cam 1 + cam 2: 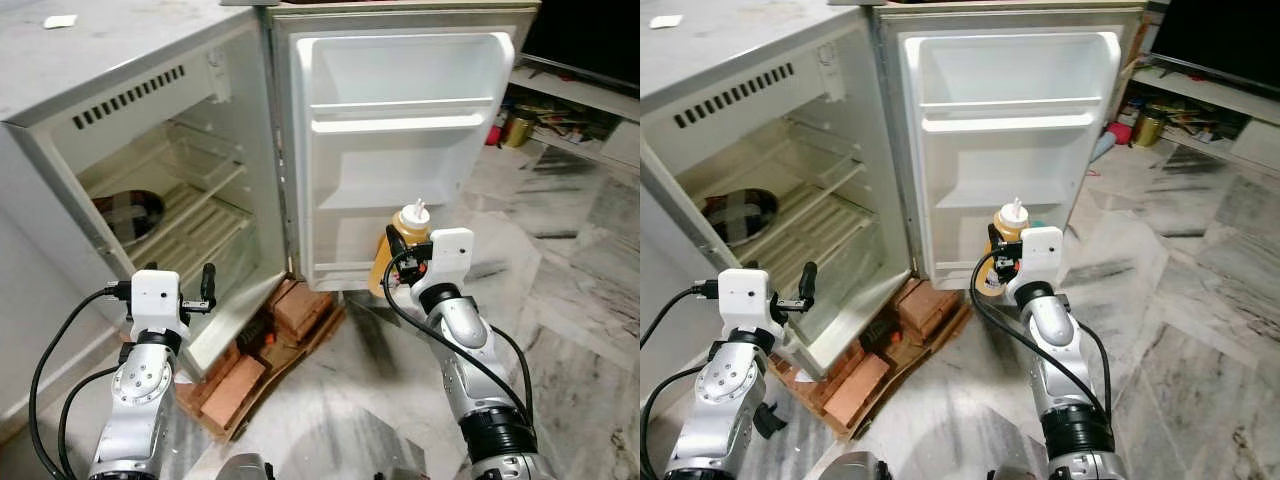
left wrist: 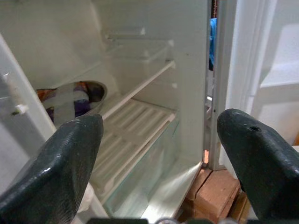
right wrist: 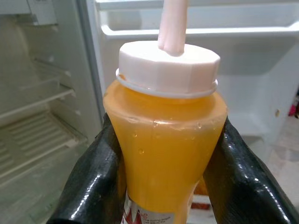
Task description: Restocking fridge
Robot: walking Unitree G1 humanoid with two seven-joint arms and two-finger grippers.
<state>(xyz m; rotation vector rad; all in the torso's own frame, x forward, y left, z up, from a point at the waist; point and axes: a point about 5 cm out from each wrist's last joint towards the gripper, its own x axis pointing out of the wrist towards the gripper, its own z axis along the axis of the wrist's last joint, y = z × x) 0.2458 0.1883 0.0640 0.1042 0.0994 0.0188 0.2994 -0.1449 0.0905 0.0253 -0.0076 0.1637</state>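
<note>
A small white fridge (image 1: pixel 60 120) stands open, its door (image 1: pixel 400 160) swung wide with bare door shelves. My right gripper (image 1: pixel 397 262) is shut on a yellow squeeze bottle (image 1: pixel 402 240) with a white nozzle cap, held upright in front of the door's lower shelf. In the right wrist view the bottle (image 3: pixel 163 140) sits squeezed between both black fingers (image 3: pixel 93 182). My left gripper (image 1: pixel 205 285) is open and holds nothing, raised at the fridge's lower front edge. Through its wrist view I see the white wire shelves (image 2: pixel 131 135) and a dark bowl (image 2: pixel 70 100) inside.
The fridge rests on bricks and a wooden board (image 1: pixel 265 345) on the marble floor (image 1: pixel 580 300). A dark bowl (image 1: pixel 128 215) lies on the lower shelf. A low shelf with cans and clutter (image 1: pixel 530 125) runs along the back right, under a dark screen (image 1: pixel 1220 40).
</note>
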